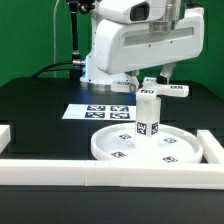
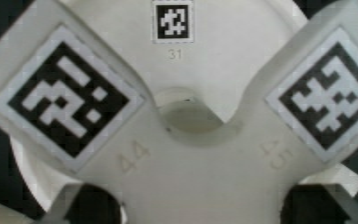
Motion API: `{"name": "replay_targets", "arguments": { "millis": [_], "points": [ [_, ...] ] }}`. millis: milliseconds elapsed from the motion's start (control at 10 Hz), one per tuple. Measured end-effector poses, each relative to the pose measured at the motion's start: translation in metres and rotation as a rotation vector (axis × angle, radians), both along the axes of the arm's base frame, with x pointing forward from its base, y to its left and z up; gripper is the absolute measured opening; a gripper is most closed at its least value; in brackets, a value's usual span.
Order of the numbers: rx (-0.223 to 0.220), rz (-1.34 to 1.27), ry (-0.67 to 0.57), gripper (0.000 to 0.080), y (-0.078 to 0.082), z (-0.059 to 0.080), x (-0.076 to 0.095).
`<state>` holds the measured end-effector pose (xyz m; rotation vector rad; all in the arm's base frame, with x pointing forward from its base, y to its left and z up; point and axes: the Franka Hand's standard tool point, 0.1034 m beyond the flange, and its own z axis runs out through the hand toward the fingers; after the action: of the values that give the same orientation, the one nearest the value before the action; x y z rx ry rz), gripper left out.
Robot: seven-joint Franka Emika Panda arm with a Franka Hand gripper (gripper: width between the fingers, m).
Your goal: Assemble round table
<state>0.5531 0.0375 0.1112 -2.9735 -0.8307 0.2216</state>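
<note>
Looking at this, my gripper point(image 1: 167, 82) seems clamped on the cross-shaped foot piece point(image 1: 165, 89), right over the leg point(image 1: 148, 118). The leg stands upright on the round disc point(image 1: 115, 150), so its axis is vertical. The foot looks offset toward the exterior view's right, so I'd nudge it left first.

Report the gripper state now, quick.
Gripper: closed on the cross-shaped foot piece, held at the top of the upright leg.
</note>
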Motion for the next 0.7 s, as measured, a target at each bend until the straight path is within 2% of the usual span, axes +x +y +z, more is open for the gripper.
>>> {"name": "replay_targets", "arguments": {
  "millis": [200,700],
  "points": [
    [-0.005,-0.057,-0.003,0.0446,-0.003,-0.0001,0.0007],
    [-0.029,-0.612,-0.006,0.0446,-0.0091,-0.0011,0.0026]
  ]
}}
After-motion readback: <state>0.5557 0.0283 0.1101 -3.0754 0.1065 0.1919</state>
